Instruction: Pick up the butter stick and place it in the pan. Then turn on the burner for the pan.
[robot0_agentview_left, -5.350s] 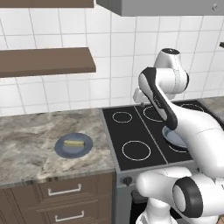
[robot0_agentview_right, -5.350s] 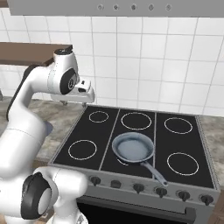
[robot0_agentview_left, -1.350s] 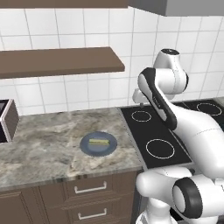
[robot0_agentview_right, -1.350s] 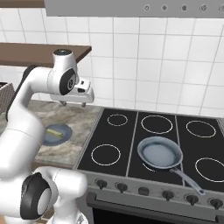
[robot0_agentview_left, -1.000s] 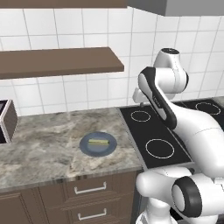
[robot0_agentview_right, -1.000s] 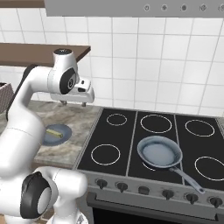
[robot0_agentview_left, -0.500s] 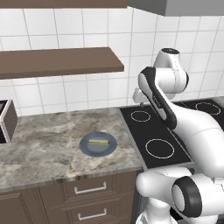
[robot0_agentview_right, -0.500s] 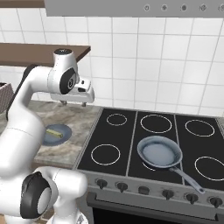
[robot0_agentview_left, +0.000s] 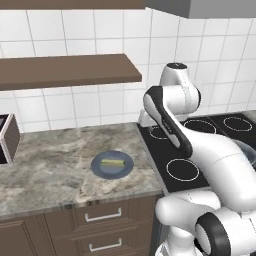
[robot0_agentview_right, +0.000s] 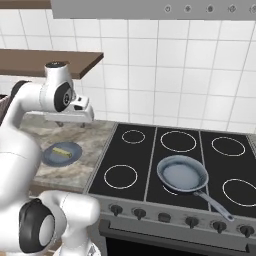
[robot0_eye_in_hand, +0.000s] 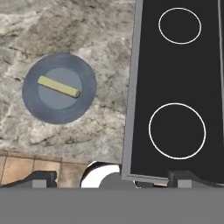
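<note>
The pale-yellow butter stick (robot0_eye_in_hand: 58, 86) lies on a flat blue-grey round plate (robot0_eye_in_hand: 83, 105) on the marble counter, also seen as the butter stick (robot0_agentview_left: 113, 162) (robot0_agentview_right: 61, 151). My gripper (robot0_agentview_right: 71, 123) hovers open high above the counter, between the plate and the cooktop's edge, with nothing between its fingertips (robot0_eye_in_hand: 41, 178). The grey-blue pan (robot0_agentview_right: 182, 173) sits on the front middle burner (robot0_agentview_right: 170, 190) of the black cooktop, its thin handle (robot0_agentview_right: 214, 203) pointing to the front right. Most of that burner ring is hidden under the pan.
Other burner rings (robot0_agentview_right: 120, 176) (robot0_eye_in_hand: 177, 131) mark the glass. A row of knobs (robot0_agentview_right: 164, 217) lines the stove front. A wooden shelf (robot0_agentview_left: 70, 70) hangs over the counter. A dark box (robot0_agentview_left: 7, 139) stands at the counter's far left. Drawers (robot0_agentview_left: 102, 216) sit below.
Since 5.3 s ago the whole picture has shifted: the base has driven left, bringing the plate nearer the middle. Over the last second my arm has swung left toward the plate.
</note>
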